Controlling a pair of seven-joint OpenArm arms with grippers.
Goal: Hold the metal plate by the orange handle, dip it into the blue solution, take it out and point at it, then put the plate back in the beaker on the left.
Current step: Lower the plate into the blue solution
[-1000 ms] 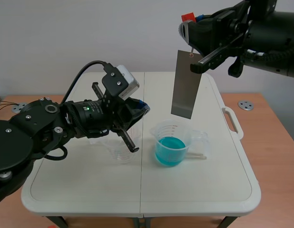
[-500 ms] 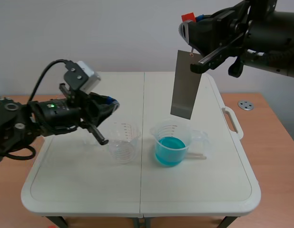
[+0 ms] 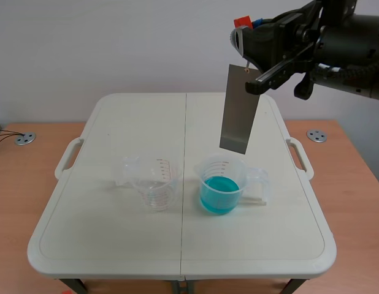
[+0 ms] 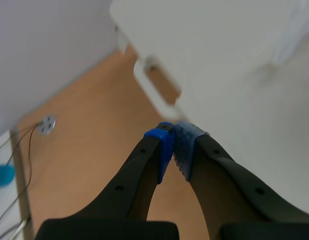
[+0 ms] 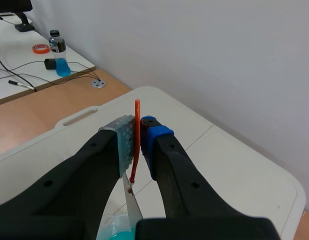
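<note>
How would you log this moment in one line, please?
right tool: shut on orange handle | metal plate: hanging above blue solution | left tool: shut, empty

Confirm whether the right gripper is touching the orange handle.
Touching. The right wrist view shows the orange handle pinched between the pads of the right gripper.

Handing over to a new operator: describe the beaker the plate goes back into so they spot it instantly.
On the white folding table two clear beakers stand side by side near the middle. Take the right beaker: it holds blue liquid, while the left beaker looks empty.
</note>
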